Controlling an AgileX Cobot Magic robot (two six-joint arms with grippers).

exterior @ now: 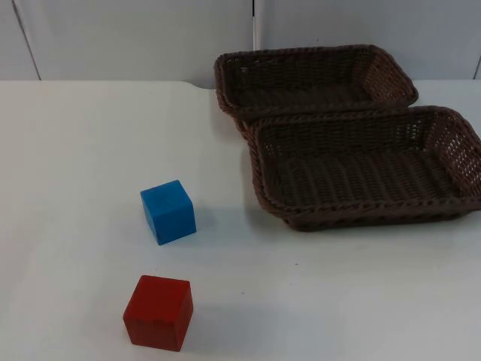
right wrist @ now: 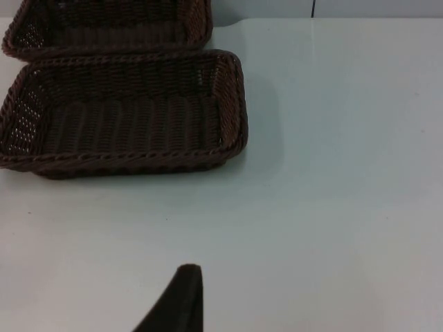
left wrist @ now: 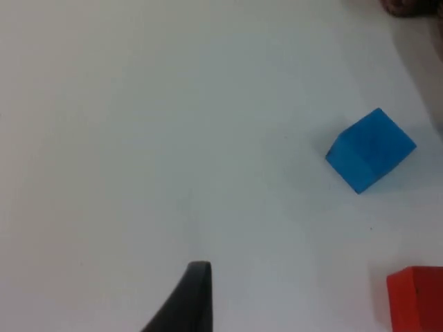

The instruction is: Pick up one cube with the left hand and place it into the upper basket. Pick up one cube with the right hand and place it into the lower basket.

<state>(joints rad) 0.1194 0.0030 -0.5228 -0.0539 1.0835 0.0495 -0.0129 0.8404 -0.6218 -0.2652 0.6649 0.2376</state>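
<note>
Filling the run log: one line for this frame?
blue cube, red cube: on table | both baskets: empty | grippers: none holding

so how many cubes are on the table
2. The blue cube sits on the white table, left of the lower basket. The red cube sits nearer the camera, just in front of the blue one. Both baskets look empty.

Bright, even light falls from overhead onto the white tabletop, with no glare. In the top view the blue cube and red cube throw faint, soft shadows to their right, and the lower basket shades a thin strip beneath its front rim. The left wrist view looks soft, the blue cube's edges slightly blurred.
</note>
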